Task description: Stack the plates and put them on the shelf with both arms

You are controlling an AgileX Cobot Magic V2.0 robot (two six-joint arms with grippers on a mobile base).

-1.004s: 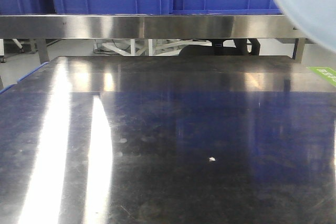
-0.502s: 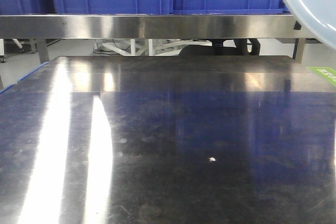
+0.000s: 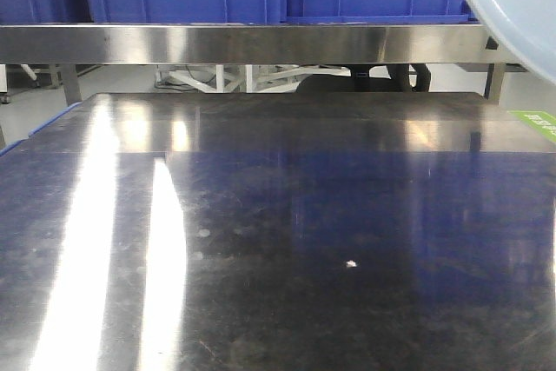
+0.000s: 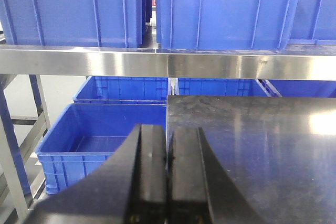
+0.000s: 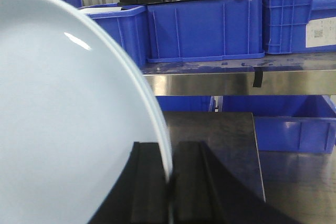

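**Right arm has a plate aloft, left arm empty**

Here we are: the right end effector (image 5: 170, 182) is clamped on the rim of a white plate (image 5: 68, 114), which stands up on edge, lifted clear of the bench (image 3: 278, 241). The left end effector (image 4: 167, 177) is pinched closed on nothing at all, hovering at the bench's left edge. By my read this is the carry step, with the plate in the air and not yet on the shelf (image 3: 243, 43). Whether a second plate rides behind it, I cannot tell; no other plate shows anywhere. Next call: level the plate out and bring it over the shelf without clipping the blue bins (image 4: 226, 11), with the left arm coming in to share the load. The right wrist view gives the grip itself, while the front view offers only a slice of plate in its upper right corner. Both wrist views show more bins down below the rail.
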